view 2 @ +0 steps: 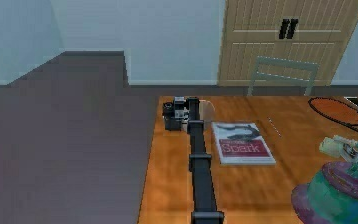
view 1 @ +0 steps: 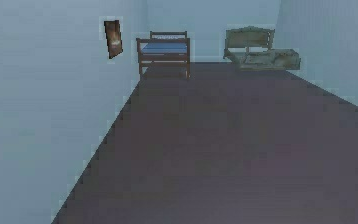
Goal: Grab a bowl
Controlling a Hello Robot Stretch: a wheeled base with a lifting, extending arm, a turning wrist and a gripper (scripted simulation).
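- The gripper [view 2: 173, 113] sits at the wooden table's [view 2: 172, 175] left edge; can't tell if it's got hold of anything.
- There's a pale rounded thing [view 2: 213, 107] just right of it, maybe the bowl, honestly too faint to call.
- A magazine [view 2: 243, 143] lies beside the arm [view 2: 201, 180]; a racket [view 2: 343, 111] and a greenish figure [view 2: 332, 190] are cut off at the right.

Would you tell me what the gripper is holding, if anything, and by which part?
That cannot be told: the gripper shows against the wooden table, its far end hard to make out.
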